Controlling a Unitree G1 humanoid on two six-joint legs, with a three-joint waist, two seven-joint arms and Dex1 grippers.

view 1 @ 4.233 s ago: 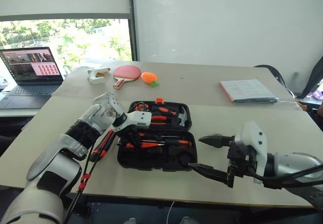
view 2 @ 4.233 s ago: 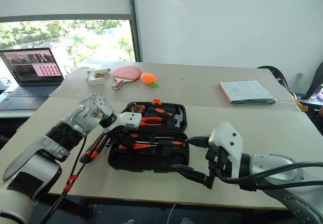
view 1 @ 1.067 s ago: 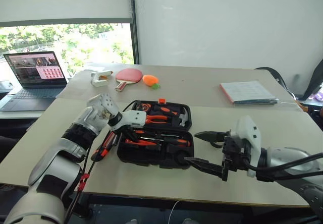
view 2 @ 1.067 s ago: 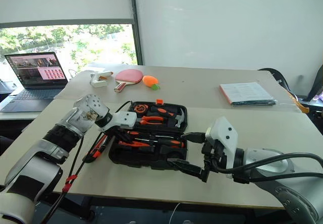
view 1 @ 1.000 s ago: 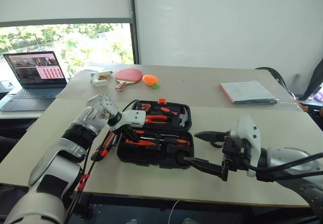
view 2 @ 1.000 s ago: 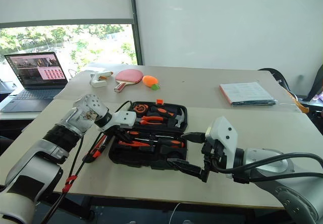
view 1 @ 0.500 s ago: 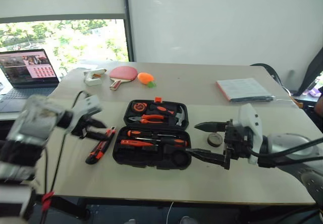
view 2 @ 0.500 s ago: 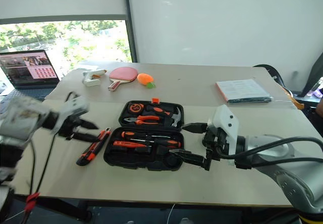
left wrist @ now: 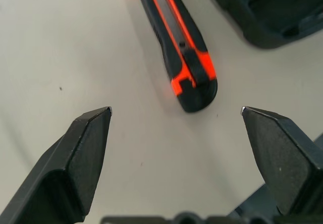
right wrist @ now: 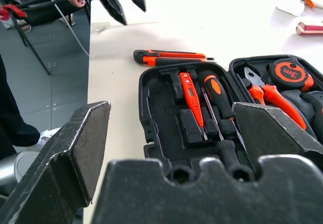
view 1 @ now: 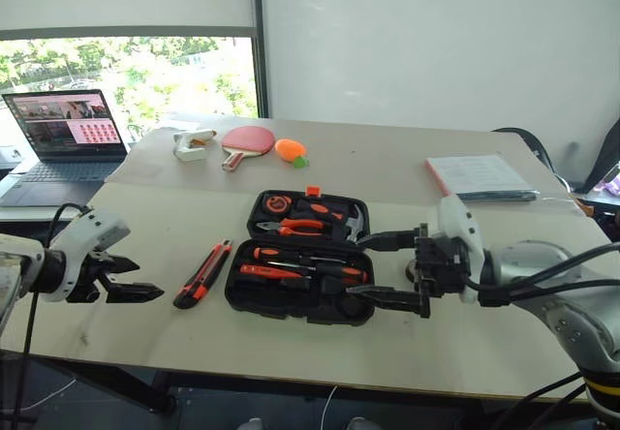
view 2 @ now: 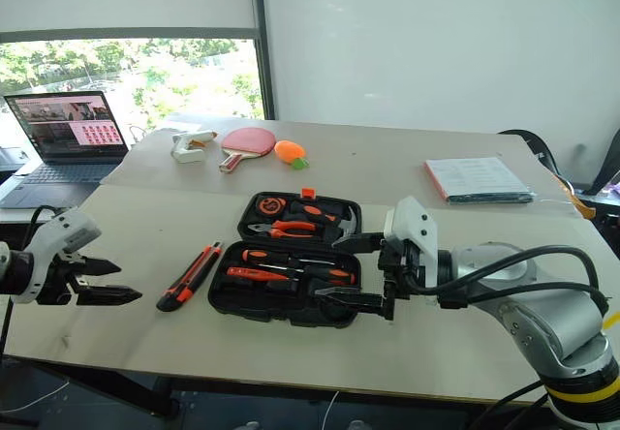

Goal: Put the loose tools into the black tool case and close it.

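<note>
The black tool case (view 1: 281, 306) lies open in the middle of the table. Two orange-and-black screwdrivers (view 1: 295, 254) rest in its front half (right wrist: 151, 113). An orange-black utility knife (view 1: 203, 273) lies on the table just left of the case. My left gripper (view 1: 145, 280) hangs open and empty near the table's left front, apart from the knife (left wrist: 176, 47). My right gripper (view 1: 358, 267) is open over the case's right end, holding nothing.
Pliers (view 1: 291, 227), a hammer and a tape measure (right wrist: 287, 72) sit in the case's rear half. A laptop (view 1: 68, 144) stands far left. A red paddle (view 1: 247, 141), an orange toy (view 1: 288, 149) and a booklet (view 1: 480, 175) lie at the back.
My left gripper has opened and swung left, away from the case's left side, toward the table's left front. My right gripper has edged closer to the case's right end.
</note>
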